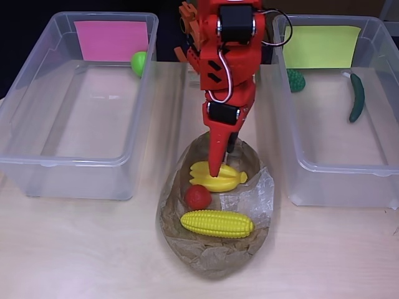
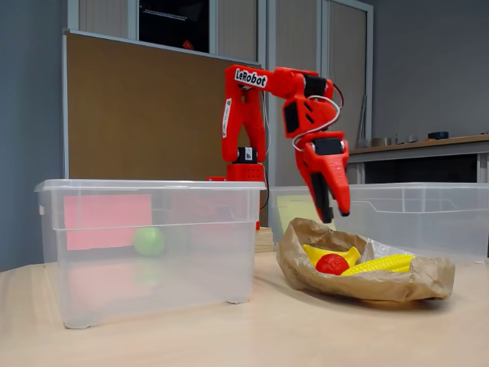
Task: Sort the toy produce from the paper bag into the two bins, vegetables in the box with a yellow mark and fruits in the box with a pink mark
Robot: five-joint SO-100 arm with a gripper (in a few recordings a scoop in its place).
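Observation:
A crumpled brown paper bag (image 1: 212,258) lies open between the two clear bins. It holds a yellow banana bunch (image 1: 219,177), a small red fruit (image 1: 197,197) and a yellow corn cob (image 1: 217,223). My red gripper (image 1: 222,162) hangs just above the bananas, fingers pointing down, slightly open and holding nothing. In the fixed view the gripper (image 2: 336,214) sits a little above the bag (image 2: 359,284). The pink-marked bin (image 1: 37,112) on the left contains a green round fruit (image 1: 138,62). The yellow-marked bin (image 1: 380,124) on the right holds a knobbly green vegetable (image 1: 295,80) and a cucumber (image 1: 356,98).
The arm's base (image 2: 244,164) stands behind the bag, between the bins. Bare wooden tabletop (image 1: 75,249) runs along the front. A brown board (image 2: 137,115) rises behind the table in the fixed view.

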